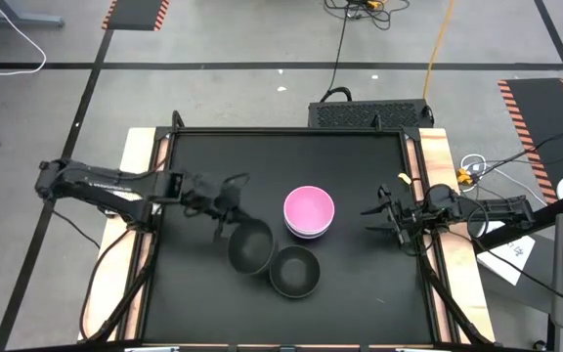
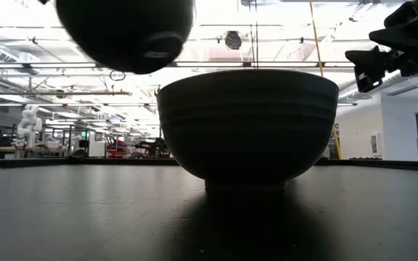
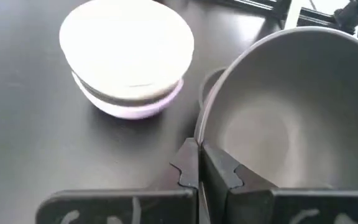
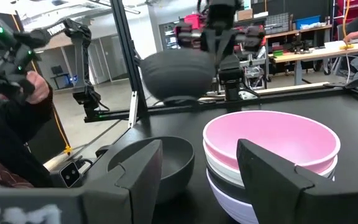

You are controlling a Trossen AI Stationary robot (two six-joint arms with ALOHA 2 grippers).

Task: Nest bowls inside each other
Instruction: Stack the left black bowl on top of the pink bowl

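I've got the left gripper (image 1: 225, 210) out over the middle of the table (image 1: 194, 303), its fingers (image 3: 191, 168) pinched tight on the rim of a black bowl (image 1: 250, 244). From the low camera that bowl (image 2: 125, 32) hangs clear of the tabletop, tilted, its base turned toward the lens. Just beside it on the table sits another black bowl (image 1: 294, 271), upright, and in the overhead view the 2 rims look close to touching, though I can't tell for sure. That resting bowl fills the low view (image 2: 249, 123).

Behind those 2, toward the far side of the table, there's a stack: the pink bowl (image 1: 309, 208) on top, a white bowl (image 4: 229, 171) under it, and a lavender bowl (image 3: 135, 109) at the bottom.

The right gripper (image 1: 391, 217) waits at the table's right edge, near the stack but apart from it, fingers (image 4: 138, 168) spread wide and holding nothing. In its wrist view a person's dark sleeve (image 4: 11, 134) shows off to one side.
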